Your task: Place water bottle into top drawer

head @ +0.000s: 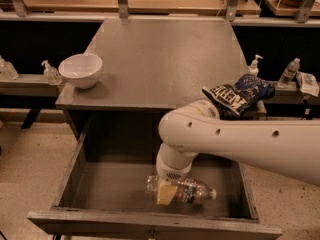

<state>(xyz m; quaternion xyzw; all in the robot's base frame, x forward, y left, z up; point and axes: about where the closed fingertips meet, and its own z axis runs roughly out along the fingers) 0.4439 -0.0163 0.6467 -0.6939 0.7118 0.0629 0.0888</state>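
Note:
The water bottle, clear crinkled plastic with a white cap, lies on its side low inside the open top drawer, near the drawer's front panel, cap pointing right. My gripper reaches down into the drawer from the white arm and is shut on the bottle's left half. One tan finger shows across the bottle; the other is hidden behind it. I cannot tell whether the bottle rests on the drawer floor.
A white bowl sits at the left edge of the grey tabletop. A blue chip bag lies at its right front corner. Pump bottles and a small bottle stand on side shelves.

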